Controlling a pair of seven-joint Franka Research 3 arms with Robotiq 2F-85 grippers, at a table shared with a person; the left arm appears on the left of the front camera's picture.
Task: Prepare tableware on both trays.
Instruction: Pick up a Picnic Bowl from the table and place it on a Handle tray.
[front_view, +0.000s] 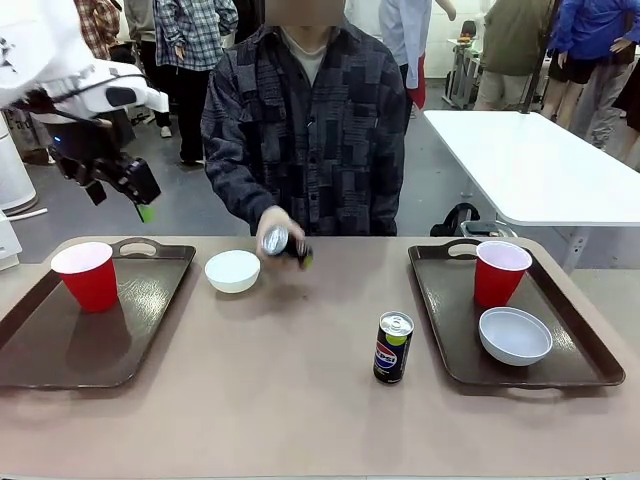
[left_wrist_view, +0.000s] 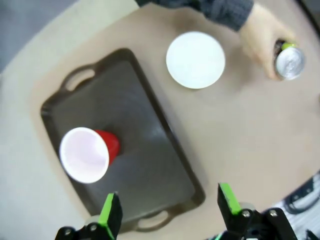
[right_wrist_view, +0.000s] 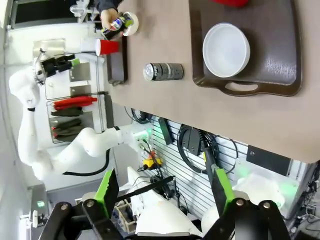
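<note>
The loose bowl (front_view: 232, 270) sits on the counter (front_view: 300, 410) just right of the left tray (front_view: 60, 350), down and rightward of the raised left tool (front_view: 138, 200), the nearer one. It and the right tool (right_wrist_view: 162, 187) gape empty.

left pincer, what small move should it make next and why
Probably swing the open left pincer toward the white bowl and line up over its rim. The bowl sits on the bare table beside the left tray, which holds just a red cup. The person's hand with a can is close by, so go slowly.
</note>
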